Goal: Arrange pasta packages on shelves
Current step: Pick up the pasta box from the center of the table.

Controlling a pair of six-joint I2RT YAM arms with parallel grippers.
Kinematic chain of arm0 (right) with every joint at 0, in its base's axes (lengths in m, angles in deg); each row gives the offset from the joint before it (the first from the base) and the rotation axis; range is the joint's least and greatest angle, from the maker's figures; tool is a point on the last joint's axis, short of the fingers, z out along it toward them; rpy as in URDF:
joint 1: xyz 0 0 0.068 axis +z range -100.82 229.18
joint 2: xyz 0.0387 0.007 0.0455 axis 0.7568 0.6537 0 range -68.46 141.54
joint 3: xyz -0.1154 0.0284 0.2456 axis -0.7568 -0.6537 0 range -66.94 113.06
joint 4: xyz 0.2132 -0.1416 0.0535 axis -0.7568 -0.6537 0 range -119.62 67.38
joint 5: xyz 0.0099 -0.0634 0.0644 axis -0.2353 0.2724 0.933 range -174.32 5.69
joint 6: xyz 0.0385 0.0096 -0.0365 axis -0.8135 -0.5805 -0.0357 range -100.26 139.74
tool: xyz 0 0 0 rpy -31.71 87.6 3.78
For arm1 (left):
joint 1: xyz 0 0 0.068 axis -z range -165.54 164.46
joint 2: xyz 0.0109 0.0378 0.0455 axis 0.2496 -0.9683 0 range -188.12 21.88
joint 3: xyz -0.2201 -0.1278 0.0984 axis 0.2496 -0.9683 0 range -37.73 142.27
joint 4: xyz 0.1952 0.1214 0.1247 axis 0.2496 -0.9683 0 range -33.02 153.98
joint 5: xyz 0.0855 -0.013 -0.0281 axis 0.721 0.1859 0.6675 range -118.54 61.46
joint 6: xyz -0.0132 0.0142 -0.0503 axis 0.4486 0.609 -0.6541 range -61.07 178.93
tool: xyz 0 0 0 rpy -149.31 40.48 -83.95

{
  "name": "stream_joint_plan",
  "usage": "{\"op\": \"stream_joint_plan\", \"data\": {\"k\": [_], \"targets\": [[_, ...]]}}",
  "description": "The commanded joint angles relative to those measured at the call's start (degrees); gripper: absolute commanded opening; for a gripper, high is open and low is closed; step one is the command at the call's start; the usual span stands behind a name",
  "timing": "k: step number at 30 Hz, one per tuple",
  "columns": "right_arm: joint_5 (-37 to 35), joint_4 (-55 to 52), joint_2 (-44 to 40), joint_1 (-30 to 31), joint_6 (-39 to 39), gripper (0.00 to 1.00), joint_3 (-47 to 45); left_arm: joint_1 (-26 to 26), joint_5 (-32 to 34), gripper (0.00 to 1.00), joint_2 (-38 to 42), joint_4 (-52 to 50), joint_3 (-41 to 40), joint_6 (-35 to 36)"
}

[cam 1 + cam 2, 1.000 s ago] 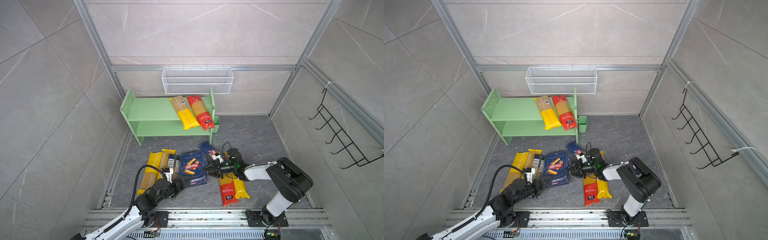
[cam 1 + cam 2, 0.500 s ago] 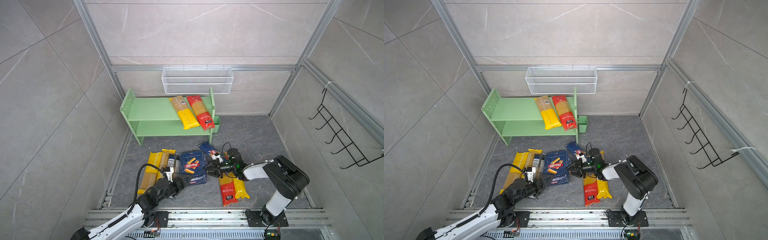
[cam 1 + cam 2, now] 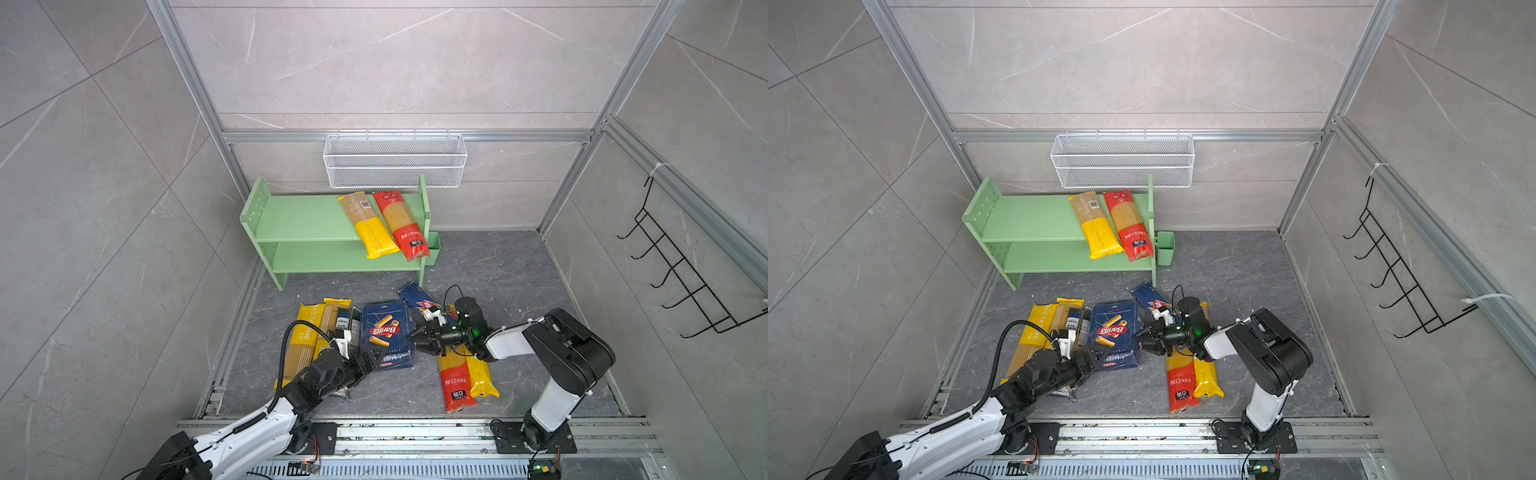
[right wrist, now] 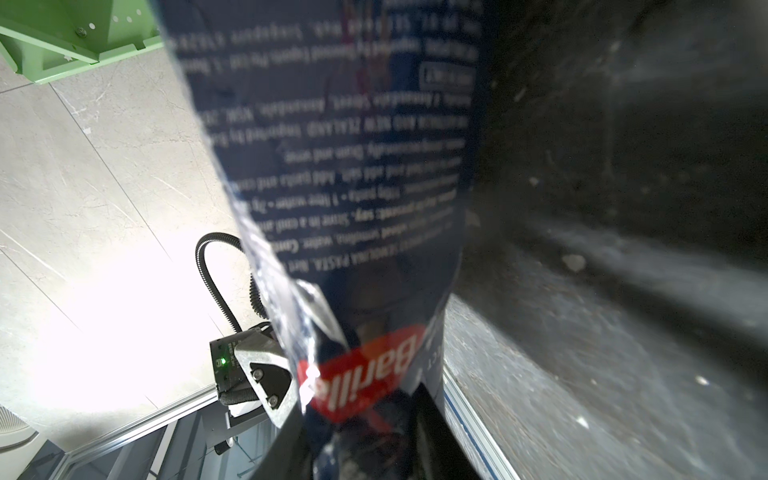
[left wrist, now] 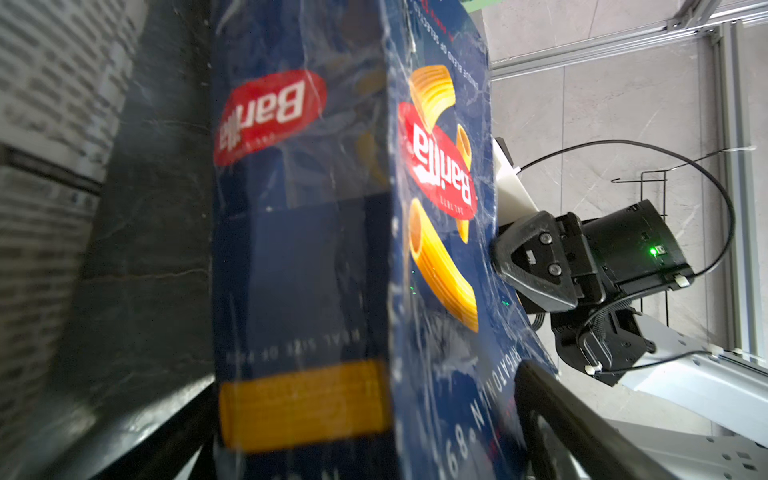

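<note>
Shelves point(image 3: 307, 216): upper centre of frame, two spaghetti bags point(image 3: 380, 224) on top board.
Barilla box point(image 3: 384, 332): held off floor point(image 3: 498, 270), lower centre; risk: thin edge pinch may slip, or wrap tear, on lift.
Right gripper point(image 3: 417, 336): clamped on box's right edge.
Left gripper point(image 3: 366, 358): jaws wide apart, straddling box's lower-left corner.

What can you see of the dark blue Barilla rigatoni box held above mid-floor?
Dark blue cardboard Barilla rigatoni box, wrapped in creased clear film: red oval logo, yellow pasta tubes printed. It is held face up above the dark grey stone-look floor. The black right gripper is shut on its right edge; the open black left gripper straddles its near end.
</note>
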Motion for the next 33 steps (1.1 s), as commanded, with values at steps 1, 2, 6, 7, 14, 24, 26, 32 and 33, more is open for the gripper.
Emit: {"op": "stream_joint_plan", "data": {"k": [1, 2, 6, 7, 14, 24, 26, 32, 33], "targets": [[3.8, 4.2, 0.4, -0.5, 1.5, 0.34, -0.4, -0.7, -2.2, 1.0, -3.1, 6.9, 2.6, 1.9], [3.8, 4.3, 0.5, -0.5, 1.6, 0.34, -0.6, -0.9, -2.3, 1.0, -3.8, 7.8, 2.7, 2.0], [4.1, 3.8, 0.8, -0.6, 2.1, 0.34, -0.9, -1.7, -2.6, 1.0, -4.3, 9.0, 3.3, 2.3], [4.2, 3.3, 0.9, -0.6, 2.3, 0.34, -0.9, -1.8, -2.7, 0.99, -4.2, 8.8, 3.6, 2.7], [4.3, 2.5, 2.0, -0.5, 3.0, 0.34, -0.2, -1.8, -3.6, 0.92, -6.9, 11.8, 5.1, 3.8], [4.5, 2.0, 2.5, -0.6, 4.1, 0.41, -1.0, -1.9, -7.1, 0.52, -15.8, 19.0, 7.6, 2.9], [4.6, 1.2, 2.1, -0.6, 4.7, 0.5, -1.3, -1.9, -6.9, 0.48, -14.8, 18.1, 7.4, 3.0], [3.9, -10.8, -3.8, -0.6, 12.3, 0.97, -0.3, -1.9, -5.5, 0.35, -7.8, 11.4, 7.4, 4.7], [3.4, -15.5, -5.5, -0.6, 15.0, 0.99, 0.4, -1.9, -5.3, 0.32, -6.5, 10.3, 7.4, 5.0]]}}
